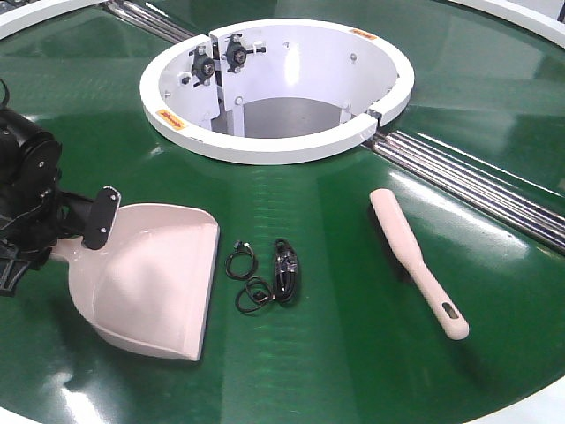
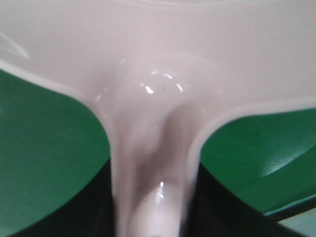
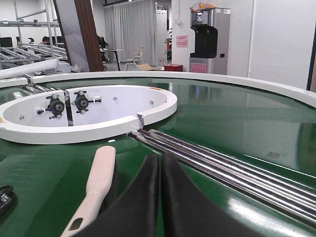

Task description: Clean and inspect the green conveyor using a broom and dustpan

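Note:
The green conveyor (image 1: pixel 353 353) fills the front view. On its left lies the pale pink dustpan (image 1: pixel 159 283), mouth toward the right. My left gripper (image 1: pixel 88 234) is shut on the dustpan's handle. In the left wrist view the handle (image 2: pixel 153 197) runs between the dark fingers (image 2: pixel 217 207) into the pan (image 2: pixel 158 59). The pink broom (image 1: pixel 415 261) lies loose on the right, slotted handle end toward the near edge. My right gripper (image 3: pixel 160 165) is shut and empty, out of the front view, nearer than the broom (image 3: pixel 98 180) and above the belt.
Black cable loops and a small black part (image 1: pixel 269 274) lie between dustpan and broom. The white-rimmed centre hole (image 1: pixel 265 146) is behind them. Steel rollers (image 1: pixel 477 181) run back right of the broom, close to my right gripper's far side (image 3: pixel 222 158).

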